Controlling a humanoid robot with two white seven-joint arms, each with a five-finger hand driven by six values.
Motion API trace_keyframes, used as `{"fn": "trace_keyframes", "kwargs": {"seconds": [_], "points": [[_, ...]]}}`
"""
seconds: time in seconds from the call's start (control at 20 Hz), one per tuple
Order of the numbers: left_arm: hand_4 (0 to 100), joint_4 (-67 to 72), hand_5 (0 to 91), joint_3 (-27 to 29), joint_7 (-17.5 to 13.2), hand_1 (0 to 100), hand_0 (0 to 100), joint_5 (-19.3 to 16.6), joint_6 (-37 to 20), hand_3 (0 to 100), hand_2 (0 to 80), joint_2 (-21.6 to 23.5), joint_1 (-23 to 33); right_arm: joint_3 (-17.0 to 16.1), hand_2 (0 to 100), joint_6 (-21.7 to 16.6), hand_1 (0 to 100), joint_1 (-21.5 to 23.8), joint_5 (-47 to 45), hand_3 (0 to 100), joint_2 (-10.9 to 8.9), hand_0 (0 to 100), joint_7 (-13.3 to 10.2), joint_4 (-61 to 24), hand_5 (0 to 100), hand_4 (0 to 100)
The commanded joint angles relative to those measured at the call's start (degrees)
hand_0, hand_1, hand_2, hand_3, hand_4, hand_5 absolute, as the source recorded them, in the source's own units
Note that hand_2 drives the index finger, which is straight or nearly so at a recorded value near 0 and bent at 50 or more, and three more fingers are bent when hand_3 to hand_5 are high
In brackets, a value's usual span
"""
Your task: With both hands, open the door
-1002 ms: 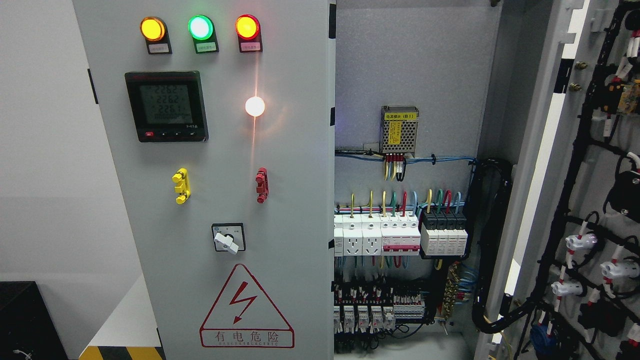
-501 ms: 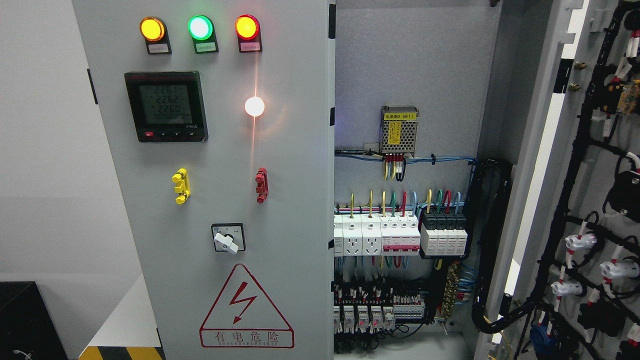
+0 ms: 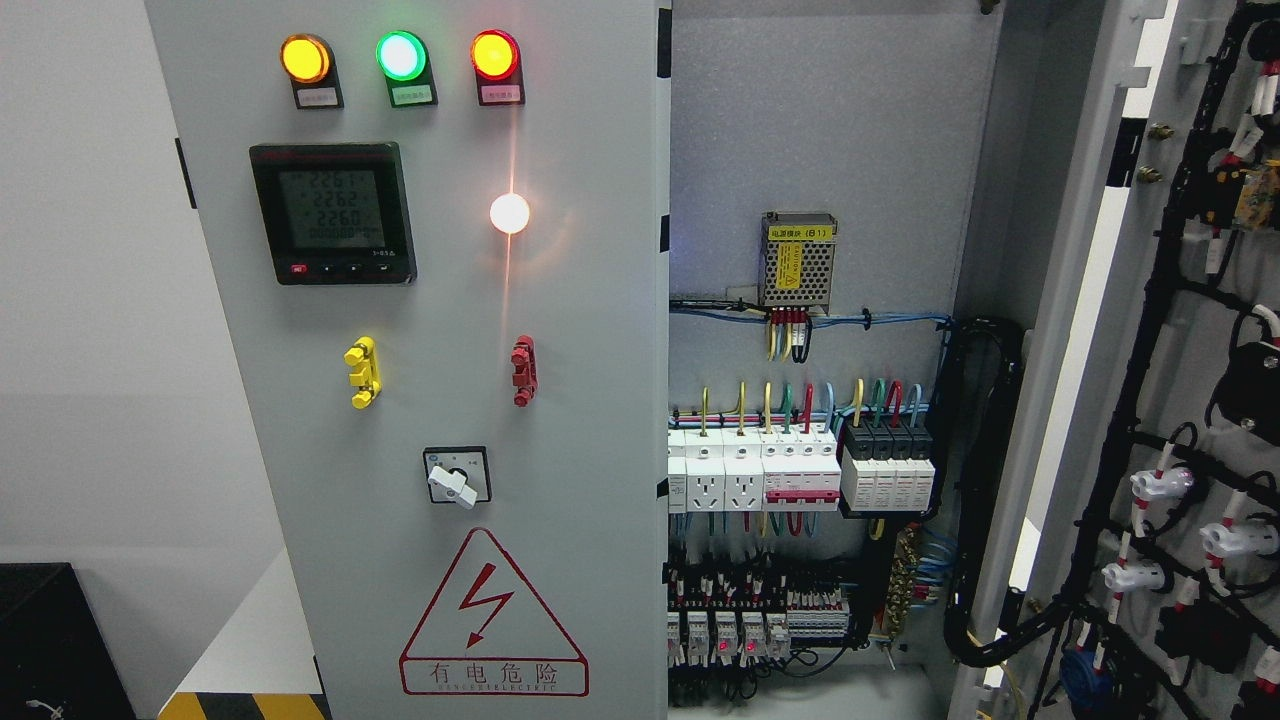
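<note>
Cabinet with one door swung open, no robot hand in view.

Nearest, the right door (image 3: 1180, 330) stands wide open at the right edge; the left door (image 3: 440, 400) is shut; breakers (image 3: 800, 470) sit deeper inside. Finger state cannot be told.

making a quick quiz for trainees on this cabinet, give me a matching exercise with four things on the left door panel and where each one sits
Things:
1. green indicator lamp
2. digital meter
3. red handle
4. rotary switch

Places:
A. just above the lightning warning triangle
B. top row, between the amber lamp and the red lamp
C. right part of the panel, below the glowing white light
D. upper left, below the amber lamp

Pairs: 1-B, 2-D, 3-C, 4-A
</note>
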Motion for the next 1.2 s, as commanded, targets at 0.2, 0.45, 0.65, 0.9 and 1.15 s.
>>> {"fn": "trace_keyframes", "kwargs": {"seconds": [0.2, 0.45, 0.65, 0.9, 1.15], "points": [[0, 0.8, 0.0, -3.4, -0.2, 0, 0, 0.2, 0.0, 0, 0.0, -1.3, 0.6, 0.3, 0, 0.0, 0, 1.3, -1.8, 0, -0.52, 19, 0.2, -33.7, 0, 0], [0, 0.8, 0.0, -3.4, -0.2, 0, 0, 0.5, 0.0, 0, 0.0, -2.1, 1.0, 0.5, 0, 0.0, 0, 2.5, -1.8, 0, -0.70, 19, 0.2, -44.1, 0, 0], [0, 0.6, 0.0, -3.5, -0.2, 0, 0, 0.4, 0.0, 0, 0.0, -2.3, 1.0, 1.3, 0, -0.2, 0, 3.0, -1.8, 0, -0.70, 19, 0.1, -50.2, 0, 0], [0, 0.2, 0.0, -3.5, -0.2, 0, 0, 0.3, 0.0, 0, 0.0, -3.4, 1.0, 3.1, 0, -7.9, 0, 3.2, -2.2, 0, -1.93, 19, 0.1, -55.6, 0, 0], [0, 0.2, 0.0, -3.5, -0.2, 0, 0, 0.3, 0.0, 0, 0.0, -3.4, 0.9, 6.3, 0, -15.2, 0, 2.8, -2.3, 0, -2.02, 19, 0.1, -56.8, 0, 0]]}}
